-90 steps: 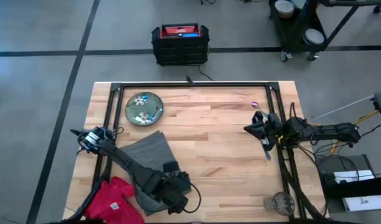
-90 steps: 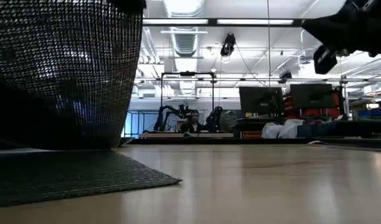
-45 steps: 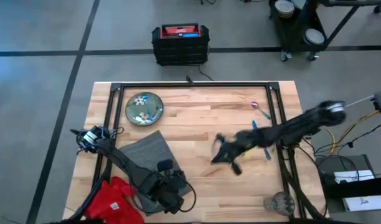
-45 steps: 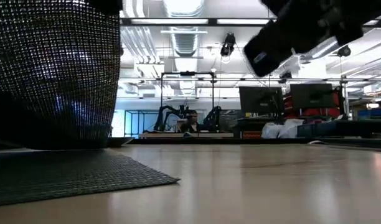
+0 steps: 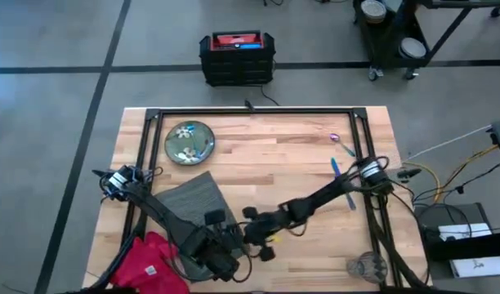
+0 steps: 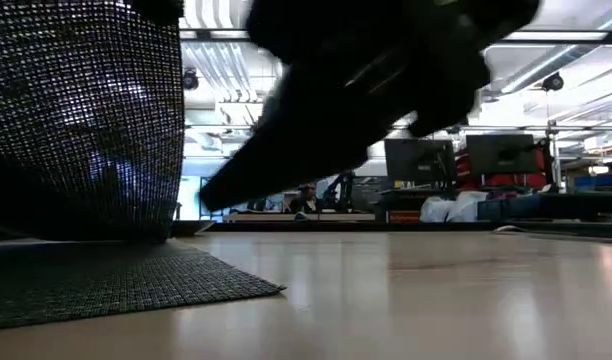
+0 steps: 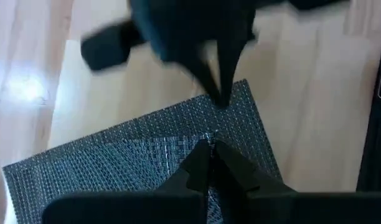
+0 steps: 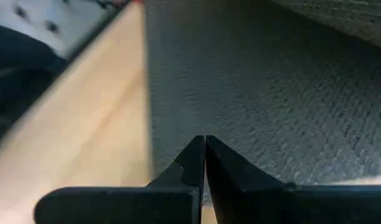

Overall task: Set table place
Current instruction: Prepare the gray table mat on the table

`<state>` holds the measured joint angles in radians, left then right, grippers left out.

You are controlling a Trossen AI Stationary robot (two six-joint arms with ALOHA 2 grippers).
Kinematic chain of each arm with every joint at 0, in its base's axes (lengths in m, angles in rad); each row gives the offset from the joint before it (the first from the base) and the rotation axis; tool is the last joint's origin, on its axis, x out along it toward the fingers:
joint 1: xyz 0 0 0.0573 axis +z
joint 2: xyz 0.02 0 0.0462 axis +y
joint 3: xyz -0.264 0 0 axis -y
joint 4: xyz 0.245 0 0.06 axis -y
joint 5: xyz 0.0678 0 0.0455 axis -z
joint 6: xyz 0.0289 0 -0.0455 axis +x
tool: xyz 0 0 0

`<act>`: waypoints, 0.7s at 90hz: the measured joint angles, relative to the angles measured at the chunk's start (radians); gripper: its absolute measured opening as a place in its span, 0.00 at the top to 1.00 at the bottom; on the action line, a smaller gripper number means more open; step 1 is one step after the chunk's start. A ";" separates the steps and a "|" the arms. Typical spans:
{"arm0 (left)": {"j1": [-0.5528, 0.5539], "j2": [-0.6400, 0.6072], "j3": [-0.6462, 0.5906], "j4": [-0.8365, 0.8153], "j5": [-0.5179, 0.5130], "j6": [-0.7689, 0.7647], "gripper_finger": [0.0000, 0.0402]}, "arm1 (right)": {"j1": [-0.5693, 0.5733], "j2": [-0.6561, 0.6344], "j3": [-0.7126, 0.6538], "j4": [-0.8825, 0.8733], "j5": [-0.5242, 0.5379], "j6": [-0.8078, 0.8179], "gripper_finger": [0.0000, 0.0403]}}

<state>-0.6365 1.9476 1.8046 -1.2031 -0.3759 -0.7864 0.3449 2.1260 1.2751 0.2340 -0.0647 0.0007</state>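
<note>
Left gripper [image 7: 209, 155]: it is at the near edge of the table, fingers pressed together on the dark grey ribbed rectangular placemat [image 5: 193, 200]; in the low view one part of the mat hangs lifted, the other part lies flat.
Right gripper [image 8: 204, 152]: it reaches across to the raised mat, just beside the left gripper; its two fingers meet with nothing between them.
Red cloth napkin [image 5: 152, 260]: it lies crumpled at the near left corner, touching the mat.
Small clear glass [image 5: 366, 265]: it stands at the near right edge, well apart from the mat.
Thin blue utensil [image 5: 335, 167]: it lies on the right side, beside the right arm.
Purple utensil [image 5: 335, 138]: it lies a little farther than the blue one.
Round green flower-patterned plate [image 5: 189, 142]: far left part of the light wood plank table [image 5: 266, 155].
Step in hand: probably spreading the mat flat.
How to do it well: I think the right fingers must part first, then take the free edge, and both arms pull apart evenly, low over the wood, so that the mat does not fold or drag the napkin.
</note>
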 joint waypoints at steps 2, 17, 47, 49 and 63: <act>0.000 0.000 0.000 -0.001 0.000 0.000 1.00 | -0.001 0.013 0.016 -0.027 0.005 -0.002 1.00; -0.004 0.000 0.000 -0.002 0.001 0.002 1.00 | -0.007 0.061 0.100 -0.224 0.067 -0.011 1.00; -0.039 0.000 0.000 -0.087 0.113 -0.140 1.00 | 0.022 -0.073 0.091 -0.833 0.238 0.123 1.00; -0.043 0.000 0.000 -0.094 0.114 -0.155 1.00 | 0.025 -0.083 0.086 -0.866 0.239 0.142 1.00; -0.088 -0.001 0.000 -0.106 0.114 -0.256 1.00 | 0.054 -0.129 0.026 -1.008 0.260 0.276 1.00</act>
<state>-0.7249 1.9469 1.8042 -1.3091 -0.2617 -1.0424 0.3985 1.9968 1.3006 -0.7742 0.1949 0.2767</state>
